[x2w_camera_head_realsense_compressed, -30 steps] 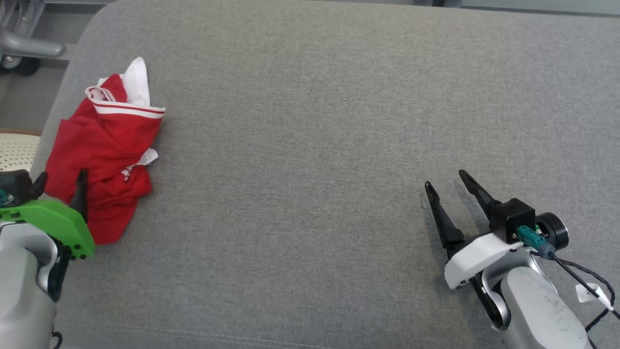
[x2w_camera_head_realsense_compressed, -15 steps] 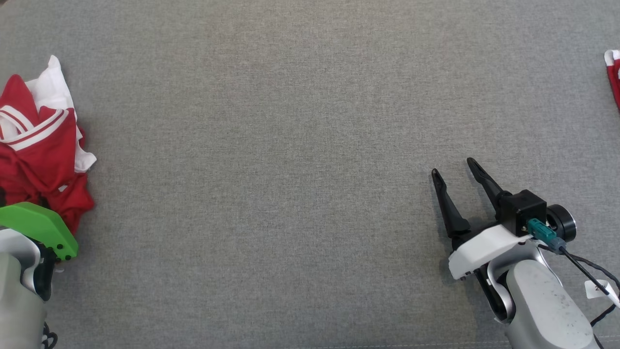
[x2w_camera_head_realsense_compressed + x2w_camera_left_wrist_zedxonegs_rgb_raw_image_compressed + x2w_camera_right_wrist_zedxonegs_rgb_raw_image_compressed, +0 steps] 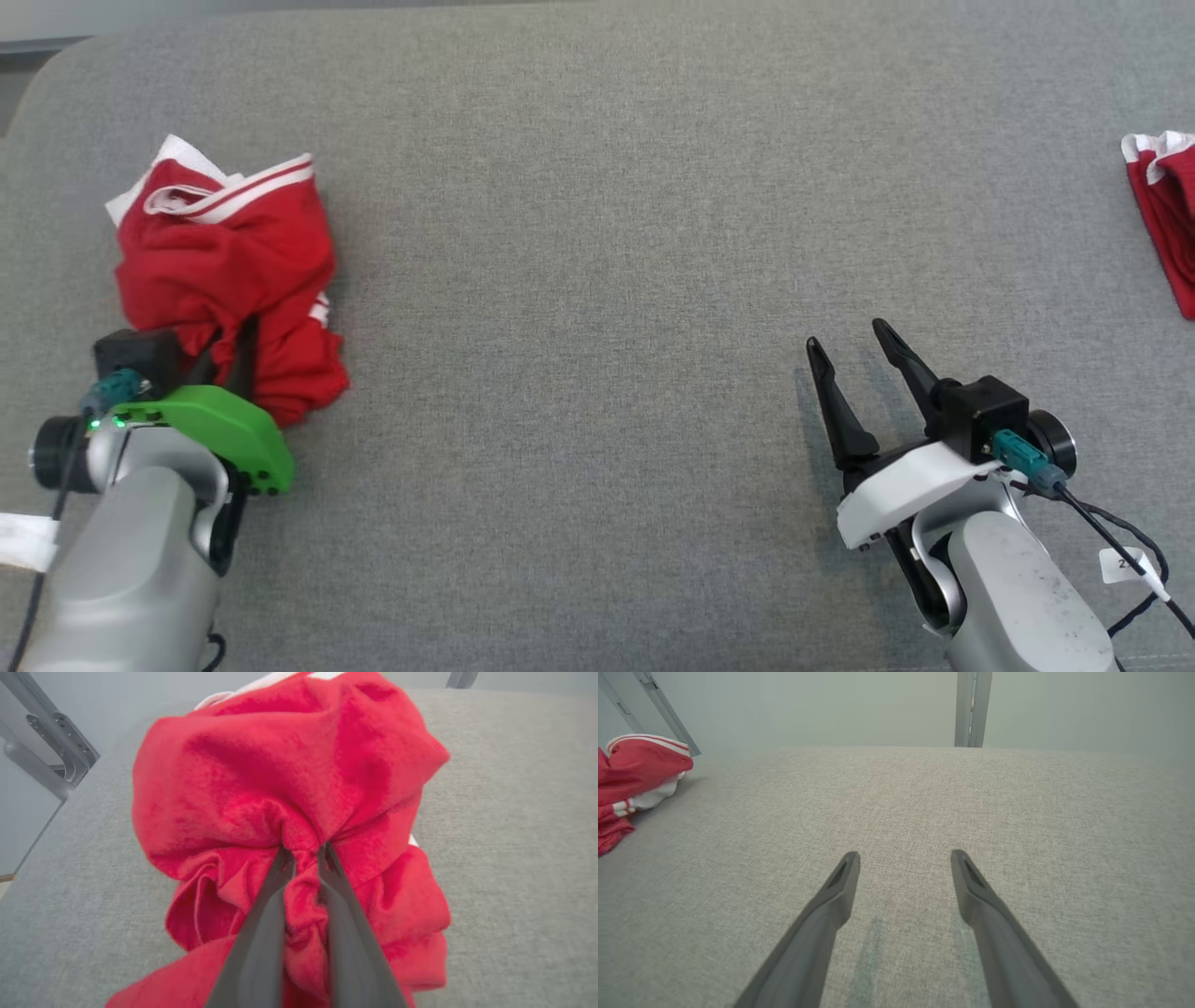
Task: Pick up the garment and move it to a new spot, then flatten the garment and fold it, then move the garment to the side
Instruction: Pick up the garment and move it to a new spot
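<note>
The garment (image 3: 229, 261) is a crumpled red cloth with white stripes, lying at the left of the grey fabric surface (image 3: 579, 280). My left gripper (image 3: 233, 341) is shut on the garment's near side. In the left wrist view a bunched red fold (image 3: 301, 858) is pinched between the two fingertips of the left gripper (image 3: 303, 851), and the rest of the garment (image 3: 280, 765) is heaped beyond them. My right gripper (image 3: 848, 336) stands open over bare fabric at the lower right, holding nothing. In the right wrist view the right gripper (image 3: 904, 855) has its fingers wide apart, with the garment (image 3: 640, 765) at the left edge.
A second red and white cloth (image 3: 1162, 224) lies at the right edge of the surface. The surface's rounded corner (image 3: 37, 75) is at the upper left. Grey metal frame bars (image 3: 46, 742) stand beyond that edge, and a post (image 3: 973, 709) stands behind the far edge.
My left gripper's fingers, open astride the garment a second ago, have closed on a fold of it. The head view has shifted. The right gripper has stayed open in place.
</note>
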`<state>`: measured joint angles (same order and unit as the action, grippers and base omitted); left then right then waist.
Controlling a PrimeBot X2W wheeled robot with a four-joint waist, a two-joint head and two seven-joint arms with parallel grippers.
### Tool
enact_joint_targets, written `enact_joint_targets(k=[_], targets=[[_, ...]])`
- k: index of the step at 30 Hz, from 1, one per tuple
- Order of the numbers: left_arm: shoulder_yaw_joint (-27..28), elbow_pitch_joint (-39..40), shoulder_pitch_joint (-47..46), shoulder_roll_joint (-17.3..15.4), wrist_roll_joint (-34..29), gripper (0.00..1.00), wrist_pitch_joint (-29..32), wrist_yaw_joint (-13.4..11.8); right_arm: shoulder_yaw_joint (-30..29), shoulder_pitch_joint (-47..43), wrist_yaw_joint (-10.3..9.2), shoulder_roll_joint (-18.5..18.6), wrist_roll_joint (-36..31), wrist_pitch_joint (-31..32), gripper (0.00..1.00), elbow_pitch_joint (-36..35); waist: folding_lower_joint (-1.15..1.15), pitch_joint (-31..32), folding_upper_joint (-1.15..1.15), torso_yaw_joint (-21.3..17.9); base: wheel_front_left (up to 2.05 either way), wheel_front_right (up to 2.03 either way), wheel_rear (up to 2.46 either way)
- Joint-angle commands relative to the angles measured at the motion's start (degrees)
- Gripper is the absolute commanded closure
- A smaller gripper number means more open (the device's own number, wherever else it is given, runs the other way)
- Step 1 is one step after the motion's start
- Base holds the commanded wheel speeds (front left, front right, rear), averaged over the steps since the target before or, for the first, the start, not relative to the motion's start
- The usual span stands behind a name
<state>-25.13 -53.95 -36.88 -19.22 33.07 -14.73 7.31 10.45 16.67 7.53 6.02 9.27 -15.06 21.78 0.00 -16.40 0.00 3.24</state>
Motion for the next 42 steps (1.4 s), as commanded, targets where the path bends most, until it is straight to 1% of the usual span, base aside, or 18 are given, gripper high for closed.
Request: enact_joint_targets(k=[1, 5, 8, 17, 20, 23, 24, 25, 26, 29, 30, 32, 35, 40, 42], targets=[[-0.61, 0.89, 0.6, 0.7, -0.28, 1.0, -0.37, 0.24, 0.13, -0.61, -0.08, -0.13, 0.31, -0.15, 0.0, 0.21, 0.0, 1.05, 0.0, -0.44, 0.0, 0.0, 0.0], [-3.03, 6.07, 1.62, 3.3, -1.67, 1.0, -0.48, 0.22, 0.1, -1.18, -0.08, -0.79, 0.68, -0.15, 0.0, 0.59, 0.0, 2.46, 0.0, -2.1, 0.0, 0.0, 0.0], [-5.1, 9.55, 3.01, 5.44, -2.9, 1.0, -0.46, 0.2, -0.06, -1.29, -0.08, -1.18, 0.96, -0.16, 0.0, 0.85, 0.0, 3.27, 0.0, -4.12, 0.0, 0.0, 0.0], [-12.72, 15.11, 3.89, 10.37, -4.0, 1.0, -0.49, 0.2, 0.22, -1.84, -0.08, -2.07, 1.49, -0.15, 0.0, 1.64, 0.0, 4.88, 0.0, -12.42, 0.0, 0.0, 0.0], [-12.34, 15.09, 4.89, 11.37, -4.15, 1.0, -0.49, 0.18, 0.38, -2.3, -0.08, -2.23, 1.35, -0.15, 0.0, 1.98, 0.0, 5.72, 0.0, -14.59, 0.0, 0.0, 0.0], [-11.2, 14.59, 6.46, 12.15, -5.23, 1.0, -0.49, 0.18, 0.43, -2.32, -0.08, -2.37, 1.45, -0.15, 0.0, 2.16, 0.0, 6.37, 0.0, -15.9, 0.0, 0.0, 0.0], [-10.9, 14.24, 7.05, 12.3, -5.73, 0.73, -0.49, 0.18, 0.49, -2.32, -0.08, -2.43, 1.42, -0.15, 0.0, 2.21, 0.0, 6.55, 0.0, -16.1, 0.0, 0.0, 0.0], [-10.59, 13.89, 7.63, 12.25, -6.16, 0.06, -0.49, 0.18, 0.49, -2.4, -0.08, -2.47, 1.38, -0.15, 0.0, 2.22, 0.0, 6.73, 0.0, -16.17, 0.0, 0.0, 0.0], [-10.08, 13.45, 8.36, 12.26, -6.4, 0.0, -0.48, 0.18, 0.34, -2.55, -0.08, -2.5, 1.35, -0.15, 0.0, 2.2, 0.0, 6.94, 0.0, -16.09, 0.0, 0.0, 0.0], [-7.56, 13.21, 10.21, 12.17, -7.48, 0.0, -0.48, 0.02, -0.18, -3.22, -0.08, -2.51, 1.41, -0.15, 0.0, 1.98, 0.0, 7.74, 0.0, -15.02, 0.0, 0.0, 0.0], [-7.56, 13.21, 10.21, 12.17, -7.48, 0.0, -0.48, 0.02, -0.18, -3.22, -0.08, -2.51, 1.41, -0.15, 0.0, 1.98, 0.0, 7.74, 0.0, -15.02, 0.0, 0.0, 0.0], [-5.6, 13.81, 11.85, 12.17, -8.36, 0.0, -0.47, -0.4, -0.29, -3.59, -0.08, -2.56, 1.51, -0.15, 0.0, 2.01, 0.0, 8.38, 0.0, -13.76, 0.0, 0.0, 0.0], [-2.42, 14.95, 14.74, 12.34, -9.48, 0.0, -0.42, -0.77, -0.6, -3.93, -0.08, -2.48, 1.73, -0.15, 0.0, 2.0, 0.0, 9.55, 0.0, -11.28, 0.0, 0.0, 0.0], [3.1, 19.17, 20.69, 12.57, -12.07, 0.0, -0.42, -1.86, 0.34, -4.79, -0.08, -2.56, 1.77, -0.15, 0.0, 2.03, 0.0, 11.53, 0.0, -6.87, 0.0, 0.0, 0.0], [4.99, 20.97, 23.02, 12.96, -13.23, 0.0, -0.42, -1.84, 0.57, -4.91, -0.08, -2.56, 1.99, -0.16, 0.0, 2.05, 0.0, 12.25, 0.0, -4.82, 0.0, 0.0, 0.0]])
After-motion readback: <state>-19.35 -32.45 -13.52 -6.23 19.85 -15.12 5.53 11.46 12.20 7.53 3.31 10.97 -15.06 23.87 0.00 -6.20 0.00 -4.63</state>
